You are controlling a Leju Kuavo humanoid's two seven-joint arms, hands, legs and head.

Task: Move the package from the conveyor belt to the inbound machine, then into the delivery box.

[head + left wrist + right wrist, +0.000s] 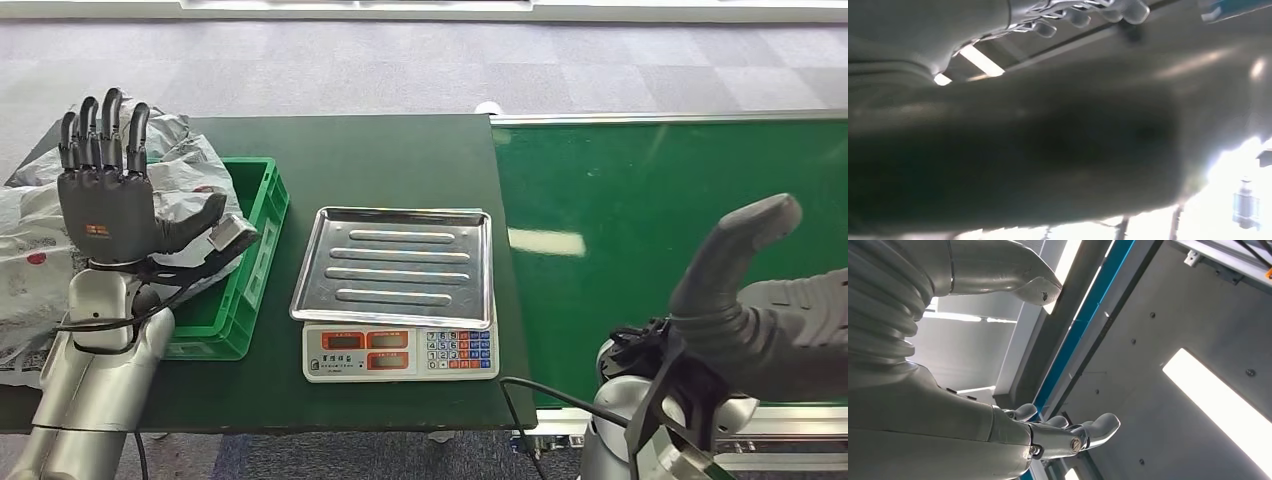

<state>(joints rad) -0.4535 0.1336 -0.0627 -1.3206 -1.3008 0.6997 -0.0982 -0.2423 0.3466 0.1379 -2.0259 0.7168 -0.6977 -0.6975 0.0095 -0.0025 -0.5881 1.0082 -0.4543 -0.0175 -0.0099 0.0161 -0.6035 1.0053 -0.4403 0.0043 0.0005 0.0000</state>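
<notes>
**Both hands free, belt and scale tray bare**

Two hands are raised and neither holds anything; the left hand [108, 195] stands palm-out with its fingers straight and apart, and just behind and beside it lie crumpled grey packages [30, 235] heaped over the far side of the green delivery box [262, 235]; which of them is the task's own package I cannot tell. Across from that hand, toward the right one, the weighing scale [400, 350] sits on the dark bench [380, 150] with its steel tray [395, 262] carrying nothing; I take this for the inbound machine. The right hand [760, 300] is held up high by the near edge of the green conveyor belt [680, 180], fingers loosely apart in its wrist view, grasping nothing; the belt stretch beyond it shows no parcel. By this layout the bagged goods at the box look delivered; a fresh pick from the belt, a weigh and a drop would be what is left, once a parcel arrives.
</notes>
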